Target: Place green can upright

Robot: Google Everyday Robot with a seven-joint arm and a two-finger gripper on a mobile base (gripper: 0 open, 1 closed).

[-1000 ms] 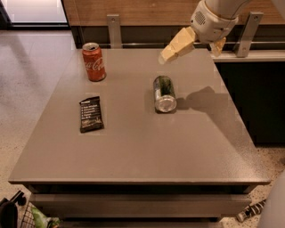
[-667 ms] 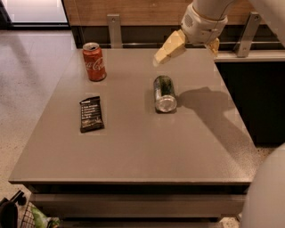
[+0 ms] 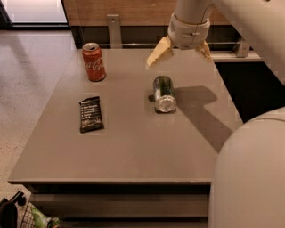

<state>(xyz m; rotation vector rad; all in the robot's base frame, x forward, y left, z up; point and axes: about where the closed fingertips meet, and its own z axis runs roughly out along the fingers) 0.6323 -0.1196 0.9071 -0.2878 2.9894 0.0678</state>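
Jaws spread wide, empty; my gripper (image 3: 179, 61) hangs over the table (image 3: 133, 156), far side. Just below, the green can (image 3: 164, 92) lies on its side.

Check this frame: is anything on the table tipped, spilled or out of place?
The green can lies on its side in the middle of the table, unlike the upright red cola can. No spill shows. The gripper hangs open above and behind it, holding nothing.

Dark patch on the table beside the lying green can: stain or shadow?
Camera view: a shadow, not a stain, cast by the arm onto the table right of the green can; the gripper hangs open above and behind the can.
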